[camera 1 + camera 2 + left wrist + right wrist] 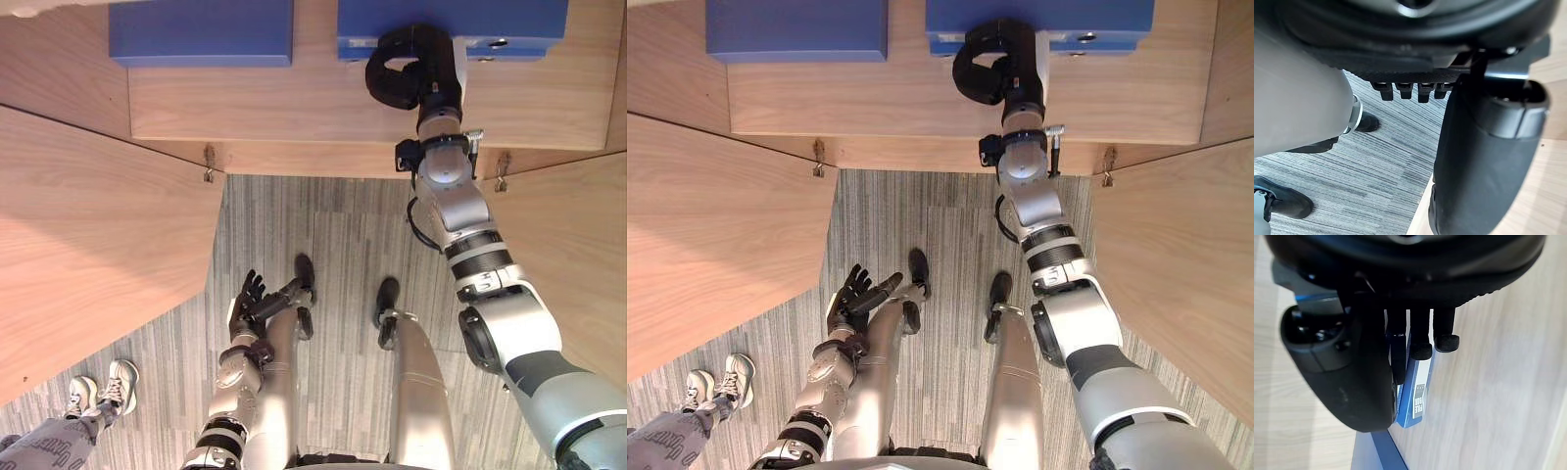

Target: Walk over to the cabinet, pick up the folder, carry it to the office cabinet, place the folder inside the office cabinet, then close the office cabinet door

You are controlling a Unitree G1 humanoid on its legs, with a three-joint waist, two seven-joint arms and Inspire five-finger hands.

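Right hand (416, 69) is at the blue file folder (519, 20) lying lengthwise along the cabinet shelf (274, 103), spine outward. Left hand (247, 305) hangs loose-fingered below.

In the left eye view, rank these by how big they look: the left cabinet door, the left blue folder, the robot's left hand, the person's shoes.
1. left cabinet door
2. left blue folder
3. left hand and person's shoes look about alike, so I won't rank them.
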